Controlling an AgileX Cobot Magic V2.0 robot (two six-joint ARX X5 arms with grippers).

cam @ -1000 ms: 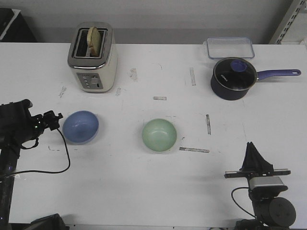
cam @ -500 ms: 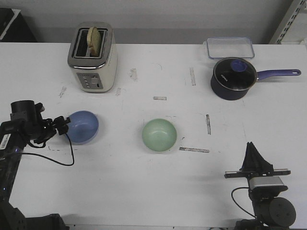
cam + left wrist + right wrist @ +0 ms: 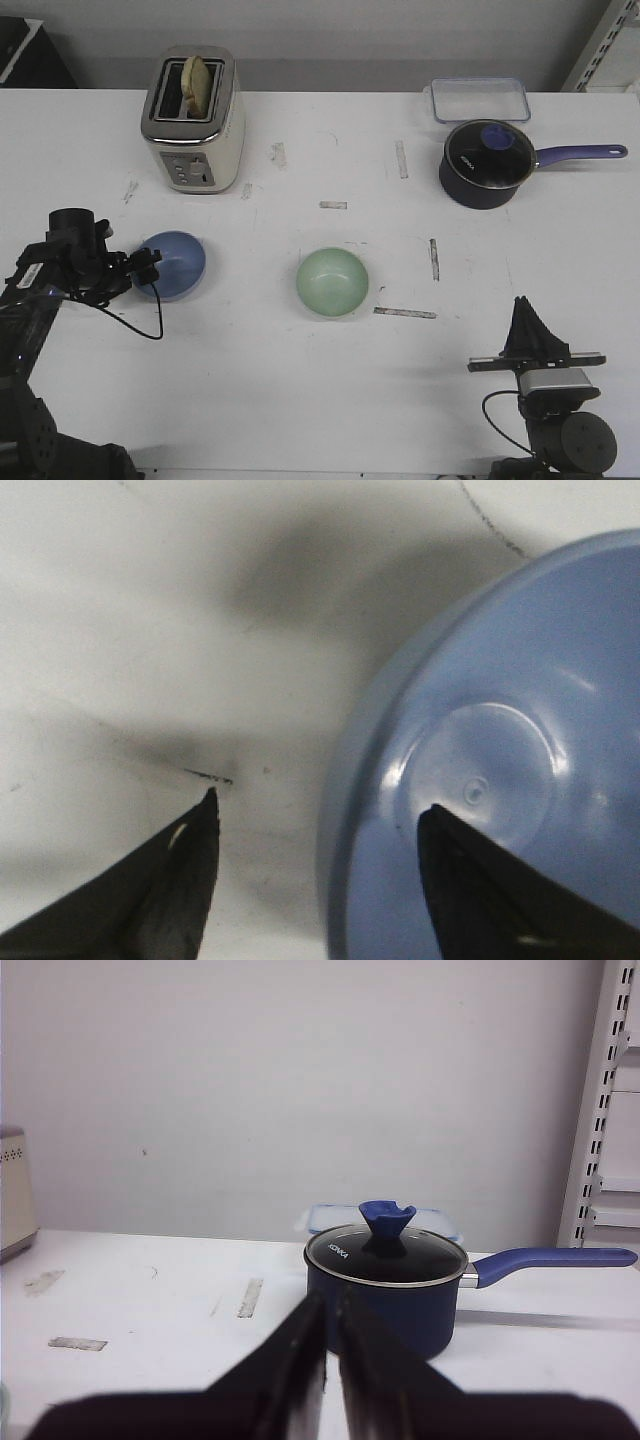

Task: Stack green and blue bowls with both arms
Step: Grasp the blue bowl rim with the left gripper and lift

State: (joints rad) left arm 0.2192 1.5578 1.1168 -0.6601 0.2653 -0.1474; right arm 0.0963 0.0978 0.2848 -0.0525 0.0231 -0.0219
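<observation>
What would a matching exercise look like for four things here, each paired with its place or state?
Things:
1. blue bowl
2. green bowl
3. saucepan
4. right tool

Places or states:
A. lidded, far right of the table
B. shut, parked away from both bowls
C. its rim between the fingers of the open left tool
D. alone at mid-table, untouched

Pairs: 1-C, 2-D, 3-A, 4-B

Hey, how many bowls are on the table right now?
2. The blue bowl sits on the left, with the left end effector open around its near rim. The green bowl sits alone near the table's middle. None looks hidden.
</observation>
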